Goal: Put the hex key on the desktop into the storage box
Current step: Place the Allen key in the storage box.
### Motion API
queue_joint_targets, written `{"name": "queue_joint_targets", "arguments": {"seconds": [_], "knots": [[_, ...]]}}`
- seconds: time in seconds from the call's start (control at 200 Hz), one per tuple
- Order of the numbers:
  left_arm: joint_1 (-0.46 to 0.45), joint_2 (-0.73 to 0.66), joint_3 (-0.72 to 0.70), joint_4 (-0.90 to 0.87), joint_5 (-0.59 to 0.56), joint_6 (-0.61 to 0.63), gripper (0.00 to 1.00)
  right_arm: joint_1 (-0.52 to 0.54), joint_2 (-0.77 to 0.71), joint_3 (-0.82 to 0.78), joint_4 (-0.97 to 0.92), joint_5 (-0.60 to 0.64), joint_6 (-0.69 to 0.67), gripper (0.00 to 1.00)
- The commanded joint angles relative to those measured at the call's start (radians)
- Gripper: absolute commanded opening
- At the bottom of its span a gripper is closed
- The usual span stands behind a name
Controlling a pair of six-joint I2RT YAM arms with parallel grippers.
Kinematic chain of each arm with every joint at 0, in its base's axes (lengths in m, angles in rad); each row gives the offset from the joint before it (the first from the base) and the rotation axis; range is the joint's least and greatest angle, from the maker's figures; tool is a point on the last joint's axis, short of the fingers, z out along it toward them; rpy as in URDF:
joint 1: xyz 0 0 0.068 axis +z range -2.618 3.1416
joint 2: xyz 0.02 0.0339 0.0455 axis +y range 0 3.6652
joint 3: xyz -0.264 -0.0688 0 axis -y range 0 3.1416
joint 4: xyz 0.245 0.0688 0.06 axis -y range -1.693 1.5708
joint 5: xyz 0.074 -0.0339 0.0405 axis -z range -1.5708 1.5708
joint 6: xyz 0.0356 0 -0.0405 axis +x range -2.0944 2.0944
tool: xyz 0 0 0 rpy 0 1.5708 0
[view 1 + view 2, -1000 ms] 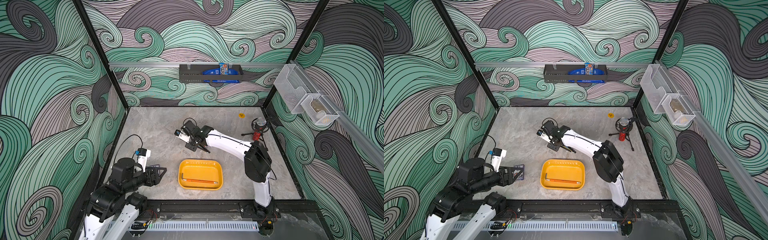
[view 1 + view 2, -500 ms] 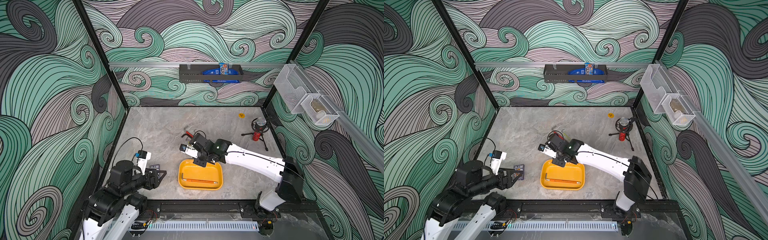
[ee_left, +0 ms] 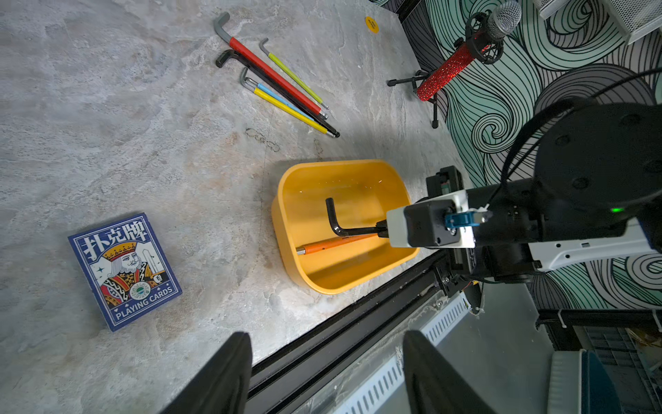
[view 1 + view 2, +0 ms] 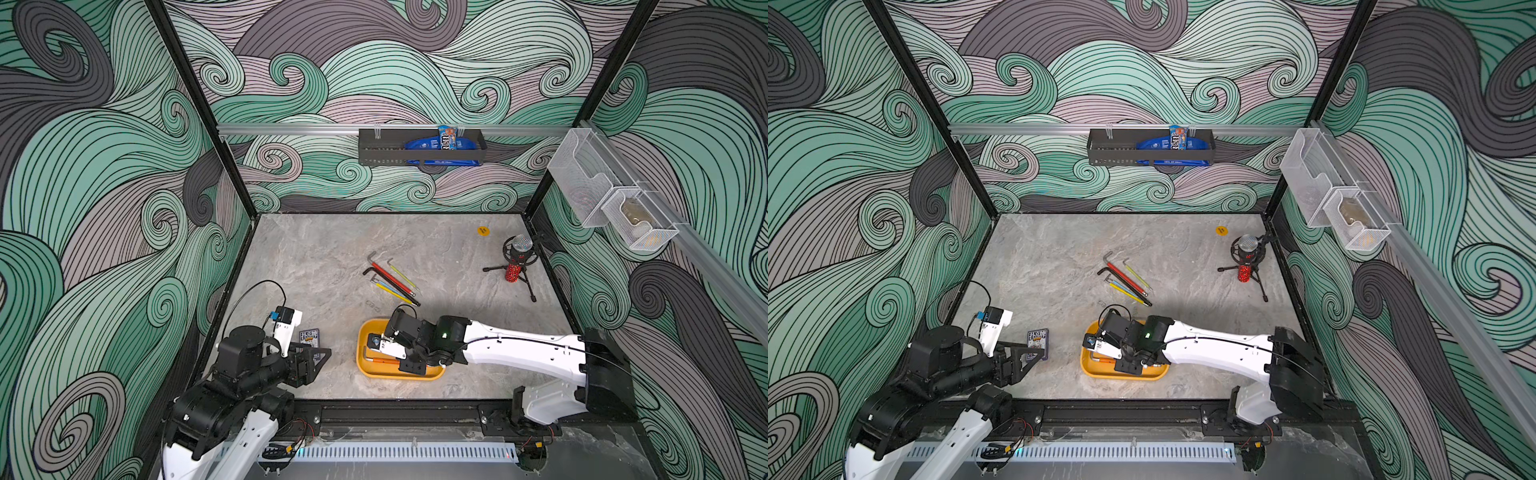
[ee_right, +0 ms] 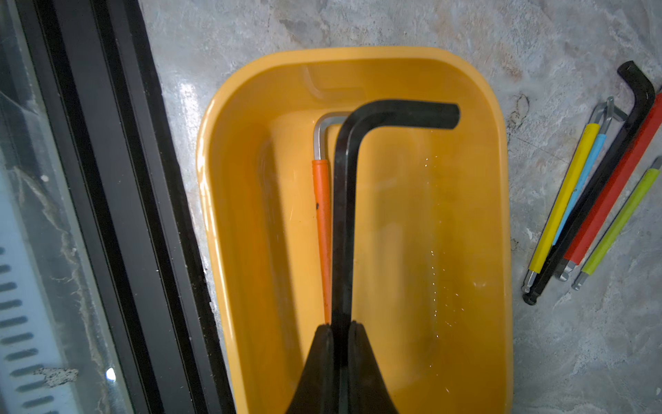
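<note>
Black hex key (image 5: pixel 343 215) is pinched by the end of its long arm between the right fingers (image 5: pixel 317 362), which are pressed close on the shaft. It hangs over the inside of the storage box (image 5: pixel 358 53), running along the box's length, its short arm turned toward the far side of the table (image 4: pixel 316 257). Whether it touches the box floor cannot be told. The left wrist view agrees: the key (image 3: pixel 330 213) projects from the right arm within the box's yellow-orange walls.

Contents of the storage box: one orange-sleeved hex key (image 5: pixel 322 233), lying flat near the wall closest to the front rail, alongside and partly under the held key.

On the table beyond the box, apart from it: a bundle of five loose hex keys (image 4: pixel 390 276), sleeved red, yellow, blue and lime-green, plus one plain black, overlapping one another.

Black wall basket (image 4: pixel 382 156) on the back rail holds a blue pouch (image 4: pixel 419 144) and an upright snack packet (image 4: pixel 448 137). White wire-mesh bins (image 4: pixel 582 183) hang on the right wall; the nearer one holds something brownish, not identifiable.

Left fingers (image 3: pixel 222 380) stand spread wide, gripping nothing, over the front left of the table, near a box of playing cards (image 3: pixel 123 270). A red microphone (image 4: pixel 514 270) on a tripod stands by the right edge.
</note>
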Motion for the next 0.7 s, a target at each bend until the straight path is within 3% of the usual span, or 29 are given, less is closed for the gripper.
{"name": "queue_joint_targets", "arguments": {"seconds": [0.0,0.695], "knots": [[-0.005,-0.013,0.042,-0.027,-0.01,-0.004,0.69,0.003,0.014,-0.001,0.073,0.011,-0.006,0.0],[-0.004,-0.014,0.05,-0.016,-0.024,-0.026,0.69,-0.001,0.2,-0.068,0.213,0.012,-0.141,0.0]]}}
